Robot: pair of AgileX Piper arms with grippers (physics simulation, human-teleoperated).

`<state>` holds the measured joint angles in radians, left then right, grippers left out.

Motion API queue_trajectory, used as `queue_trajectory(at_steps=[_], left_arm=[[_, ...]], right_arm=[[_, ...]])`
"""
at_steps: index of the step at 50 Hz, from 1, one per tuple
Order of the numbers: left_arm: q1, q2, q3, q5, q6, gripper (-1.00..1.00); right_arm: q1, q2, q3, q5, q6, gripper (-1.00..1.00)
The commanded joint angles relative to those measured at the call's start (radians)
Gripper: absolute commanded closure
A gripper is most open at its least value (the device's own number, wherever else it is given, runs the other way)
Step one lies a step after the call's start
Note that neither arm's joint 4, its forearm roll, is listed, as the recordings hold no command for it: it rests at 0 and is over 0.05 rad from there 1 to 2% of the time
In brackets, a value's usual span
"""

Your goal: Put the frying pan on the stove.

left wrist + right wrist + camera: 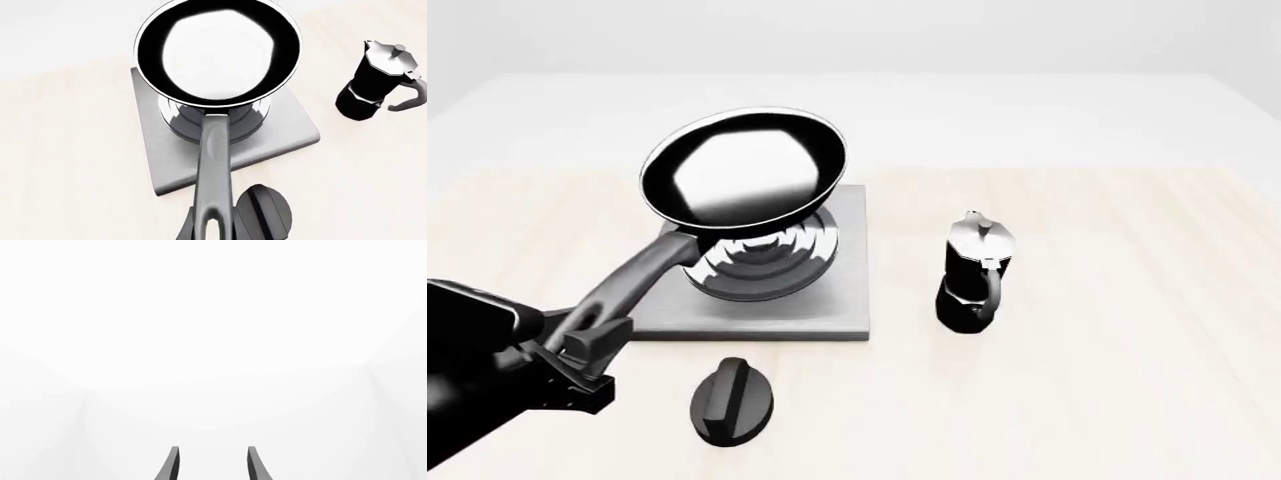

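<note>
The left gripper (585,352) is closed on the looped end of the frying pan's long dark grey handle, at the lower left of the front view. The frying pan (745,168) is held in the air, tilted, its round glossy black bowl above the far part of the stove (834,300) and not resting on it. The stove is a flat square grey slab lying on the pale wooden table (1121,380), with concentric silver rings showing under the pan. In the left wrist view the pan (217,50) fills the upper middle, its handle running back toward the camera over the stove (287,135). A black oval knob (733,398) lies on the table just in front of the stove, near the gripper. A small black-and-silver moka pot (973,272) stands upright on the table to the right of the stove, apart from it. The right gripper (211,462) appears only in its own wrist view, its two dark fingertips spread apart with nothing between them, facing a blank white background.
</note>
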<state>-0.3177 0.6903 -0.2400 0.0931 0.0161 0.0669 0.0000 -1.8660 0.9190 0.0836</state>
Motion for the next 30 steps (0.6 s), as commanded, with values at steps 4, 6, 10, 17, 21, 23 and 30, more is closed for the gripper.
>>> queue_trajectory(at_steps=[4,6,10,17,21,23,30], left_arm=[[0.001,0.019,-0.006,-0.056,0.0,1.0],[0.002,0.02,-0.007,-0.056,-0.001,1.0],[0.001,0.021,-0.007,-0.054,-0.002,1.0],[0.006,0.022,0.013,-0.069,-0.008,1.0],[0.007,0.022,0.018,-0.072,-0.01,1.0],[0.007,0.026,0.021,-0.078,-0.011,1.0],[0.005,0.031,0.033,-0.091,-0.016,1.0]], right_arm=[[0.002,0.0,0.0,0.0,-0.003,-1.0],[0.001,0.0,0.001,0.0,-0.003,-1.0],[0.001,0.0,0.003,-0.002,-0.004,-1.0],[0.004,0.0,0.007,-0.003,-0.007,-1.0],[0.003,0.0,0.009,-0.005,-0.007,-1.0],[0.003,0.0,0.011,-0.007,-0.007,-1.0],[0.005,0.0,0.02,-0.012,-0.009,-1.0]])
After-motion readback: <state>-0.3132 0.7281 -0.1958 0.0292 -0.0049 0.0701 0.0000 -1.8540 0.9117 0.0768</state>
